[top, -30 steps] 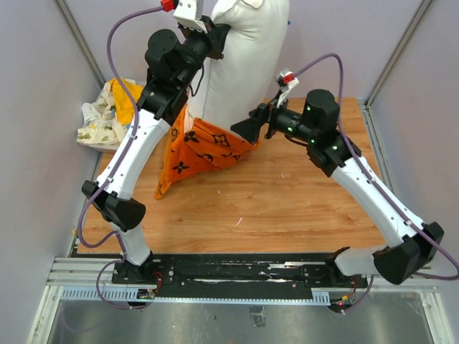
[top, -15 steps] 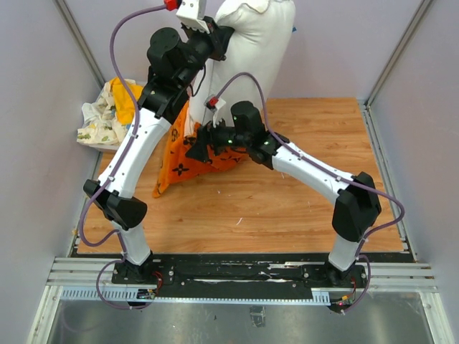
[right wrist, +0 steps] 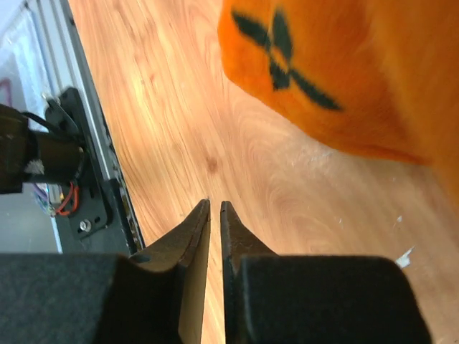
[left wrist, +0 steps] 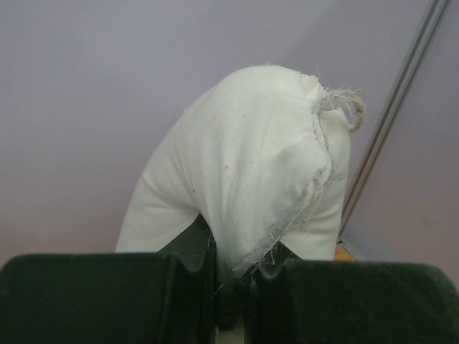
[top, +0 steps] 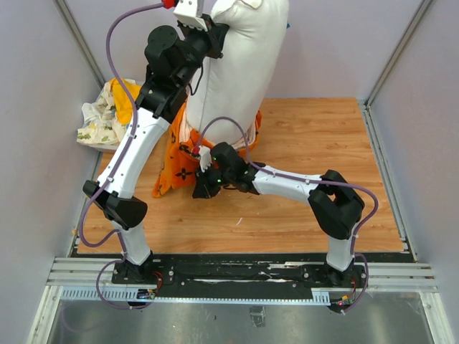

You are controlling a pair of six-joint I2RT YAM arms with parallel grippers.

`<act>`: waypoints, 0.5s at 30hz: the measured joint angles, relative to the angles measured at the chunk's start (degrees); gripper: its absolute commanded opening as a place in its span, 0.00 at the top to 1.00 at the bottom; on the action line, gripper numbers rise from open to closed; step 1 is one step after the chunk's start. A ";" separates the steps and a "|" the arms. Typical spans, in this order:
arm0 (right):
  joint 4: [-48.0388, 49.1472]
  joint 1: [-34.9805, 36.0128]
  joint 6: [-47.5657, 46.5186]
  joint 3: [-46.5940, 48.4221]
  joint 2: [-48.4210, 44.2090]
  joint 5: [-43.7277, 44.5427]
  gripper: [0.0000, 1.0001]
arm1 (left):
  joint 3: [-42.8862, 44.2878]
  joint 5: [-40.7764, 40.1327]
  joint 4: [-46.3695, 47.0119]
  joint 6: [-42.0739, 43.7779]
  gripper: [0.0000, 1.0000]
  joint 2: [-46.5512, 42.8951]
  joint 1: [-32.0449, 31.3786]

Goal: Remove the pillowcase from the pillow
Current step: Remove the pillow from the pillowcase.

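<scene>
Left tool point(left wrist: 229, 276) clamped the plump white pillow point(top: 240, 64) by a corner above the desk's point(top: 315, 136) far edge. The orange flower-printed fabric pillowcase point(top: 183, 154) was bunched around its base. Right tool point(right wrist: 215, 208) sat shut and empty beside it; pulling would likely strip nothing.

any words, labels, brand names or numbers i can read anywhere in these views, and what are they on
No readable text in any view.
On the pillowcase: only black flower and star motifs; any monogram letters are too small or blurred to read.
On the white printed cloth at the far left: the pattern is too small to make out.
On the pillow: plain white, no label text visible.
</scene>
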 measured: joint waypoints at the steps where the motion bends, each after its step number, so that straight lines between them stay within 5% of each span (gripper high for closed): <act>1: -0.57 0.35 -0.07 -0.22 0.31 0.13 0.77 | 0.24 -0.33 0.00 0.20 1.00 0.00 0.00; 6: -5.95 0.76 -2.01 -0.42 -2.34 3.43 0.28 | 0.48 -1.79 -0.02 1.07 1.00 0.00 0.02; 12: -5.35 0.72 -5.46 1.38 -15.82 8.13 0.19 | 0.48 -1.90 -0.02 0.87 1.00 0.00 0.02; 15: -3.26 0.72 -7.82 7.15 -17.03 9.60 0.07 | 0.48 -1.86 -0.28 0.37 1.00 0.00 0.02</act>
